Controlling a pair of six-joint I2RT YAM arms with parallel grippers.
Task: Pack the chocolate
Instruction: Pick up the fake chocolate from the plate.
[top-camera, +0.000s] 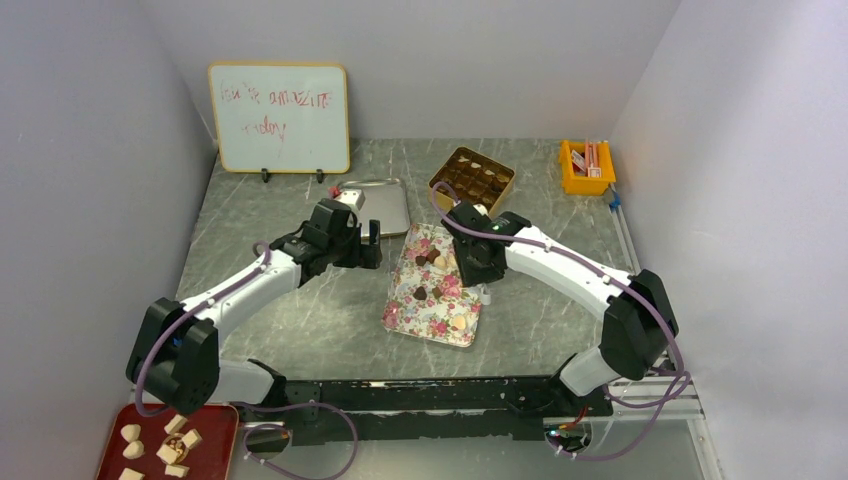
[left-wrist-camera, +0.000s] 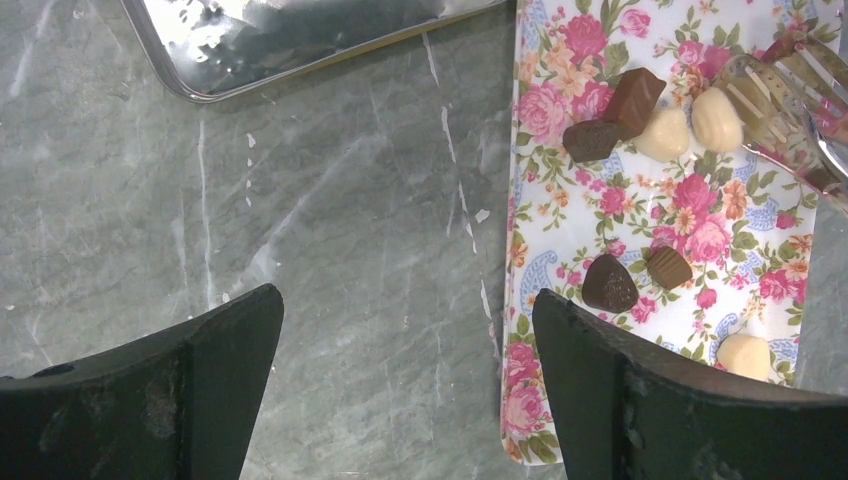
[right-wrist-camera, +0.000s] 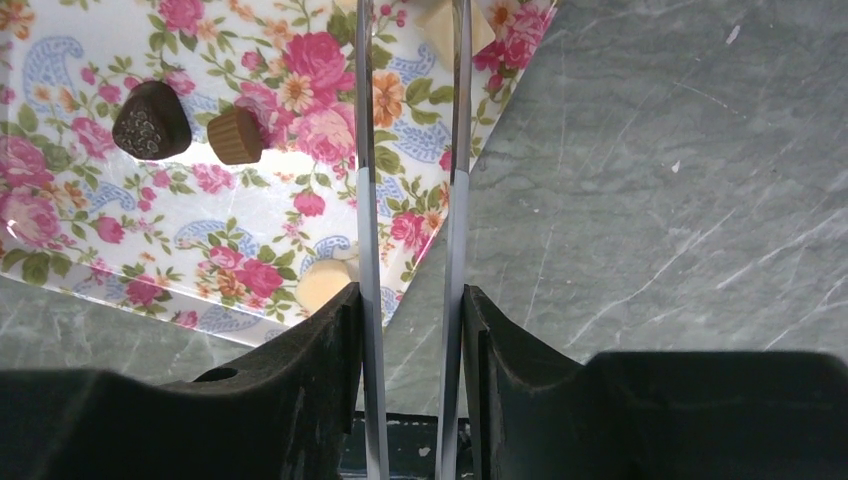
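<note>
Judging packing partway — box (top-camera: 472, 178) partly filled, chocolates (left-wrist-camera: 609, 283) left on tray (top-camera: 405, 305) — we noted right gripper (right-wrist-camera: 410, 300) clasping tongs (right-wrist-camera: 366, 200), left gripper (left-wrist-camera: 405, 320) wide.

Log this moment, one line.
left gripper: open, beside floral tray | right gripper: shut on tongs | tongs: over chocolates

Between the black right pincer's (right-wrist-camera: 410, 295) two sides run shiny silver metal tongs (right-wrist-camera: 365, 150); left of them, a rectangular floral tray (right-wrist-camera: 100, 200), white with pink roses, green leaves and blue paisley, bears dark brown, tan and cream chocolates (right-wrist-camera: 150, 120). Beneath the black left pincer (left-wrist-camera: 407, 295), a grey-green marble table (left-wrist-camera: 350, 200) shows white veins
</note>
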